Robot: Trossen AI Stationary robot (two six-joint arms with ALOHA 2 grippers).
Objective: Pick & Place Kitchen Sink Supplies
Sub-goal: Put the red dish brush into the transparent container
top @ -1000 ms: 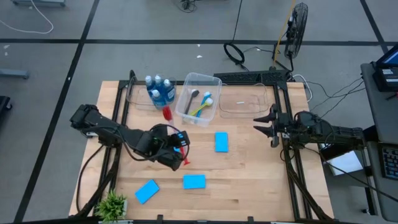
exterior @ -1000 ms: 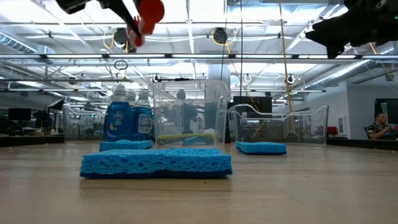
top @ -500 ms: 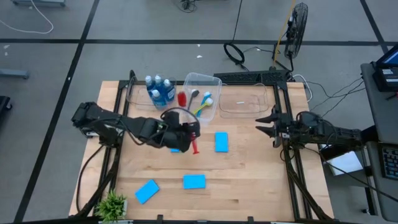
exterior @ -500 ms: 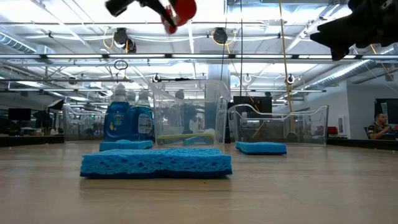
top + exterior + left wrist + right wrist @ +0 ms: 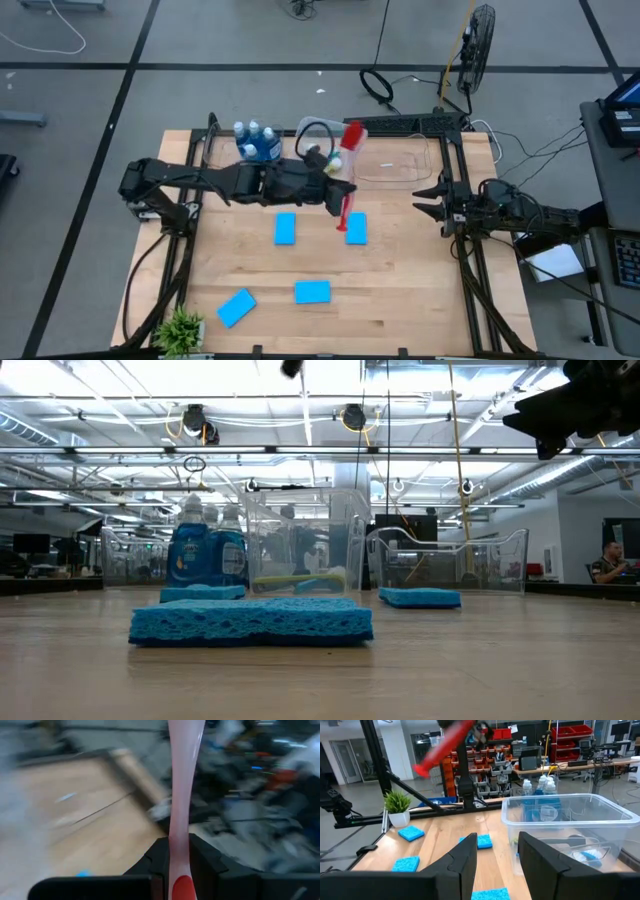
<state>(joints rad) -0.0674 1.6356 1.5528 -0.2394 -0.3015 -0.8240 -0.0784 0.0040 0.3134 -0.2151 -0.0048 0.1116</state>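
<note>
My left gripper (image 5: 338, 195) reaches across from the table's left and hangs high over the middle clear bin (image 5: 312, 128), shut on a red long-handled brush (image 5: 349, 160). The brush also shows in the air in the right wrist view (image 5: 445, 747). That bin (image 5: 565, 820) holds other brushes (image 5: 585, 854). Blue soap bottles (image 5: 255, 140) stand in the far left bin. Several blue sponges lie flat on the wood, among them two near the middle (image 5: 285, 228) (image 5: 356, 228). My right gripper (image 5: 432, 200) waits open at the table's right edge, its fingers (image 5: 465, 860) around nothing. My left gripper pinches the red brush's thin handle (image 5: 179, 827) between its two fingers (image 5: 159, 862), somewhat nearer the free end (image 5: 343, 226) than the broad head (image 5: 352, 135). The fingers come roughly level from the table's left and lie across the handle. The brush is lifted clear and tilted.
An empty clear bin (image 5: 392, 160) sits at the far right. Two more sponges (image 5: 312, 291) (image 5: 236, 307) and a small potted plant (image 5: 180, 325) lie toward the near left. In the low view a sponge (image 5: 250, 622) lies close in front.
My left gripper has carried the red brush up and toward the far right, from over the near-left wood to over the middle bin. The wrist has rolled and tipped up, swinging the brush's head toward the far edge. The brush has risen out of the low view. A sponge beneath shows again.
</note>
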